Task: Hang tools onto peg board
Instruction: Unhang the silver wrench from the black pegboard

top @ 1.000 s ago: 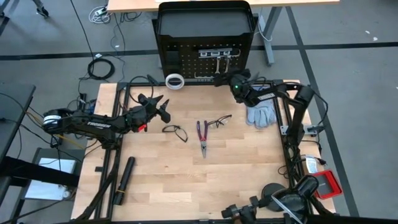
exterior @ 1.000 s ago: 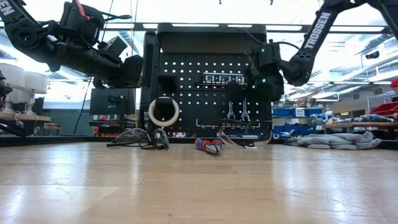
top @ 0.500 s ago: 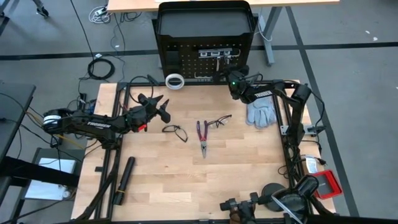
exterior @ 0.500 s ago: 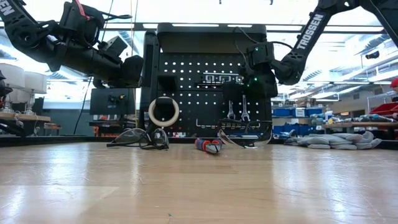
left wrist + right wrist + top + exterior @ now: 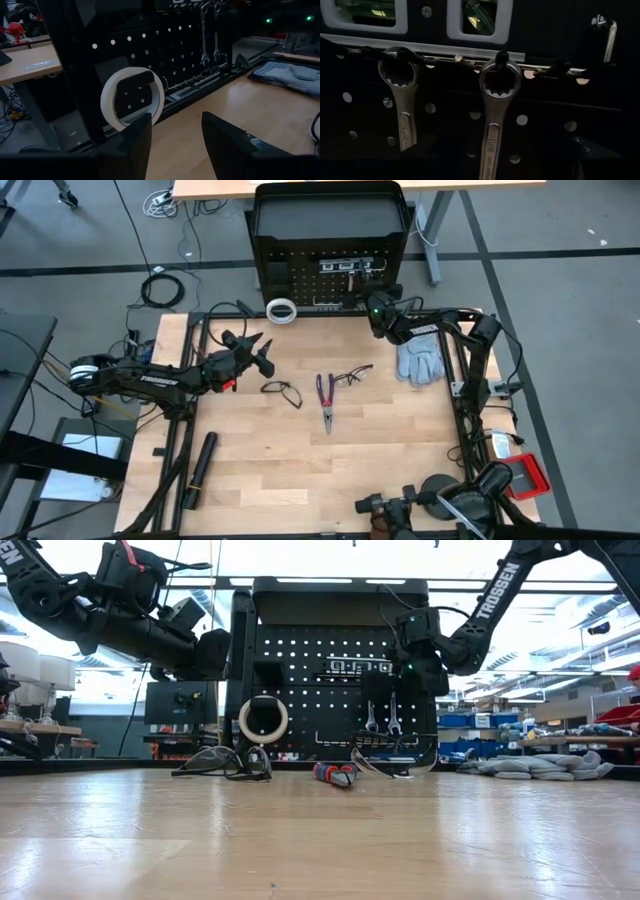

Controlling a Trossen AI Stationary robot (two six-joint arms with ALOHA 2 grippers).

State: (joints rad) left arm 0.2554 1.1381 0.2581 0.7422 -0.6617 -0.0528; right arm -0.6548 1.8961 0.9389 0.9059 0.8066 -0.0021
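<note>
The black peg board stands at the table's far edge. Two silver wrenches hang from its pegs by their ring ends. A white tape ring hangs on a black bracket at the board's left. Red-and-blue pliers and two black-framed glasses lie flat on the table. My right gripper is level at the board, open. Its fingers stand on either side of the right wrench's shaft without touching it. My left gripper hovers open and empty at the left.
Grey gloves lie at the table's right edge, under my right arm. A long black cylinder lies near the left front. A black strip with white squares sits on the board above the wrenches. Bare wood lies in the middle and front.
My right gripper has moved toward the table's far edge, closer to the peg board and slightly up. The wrenches, tape ring, pliers and glasses stay where they were.
</note>
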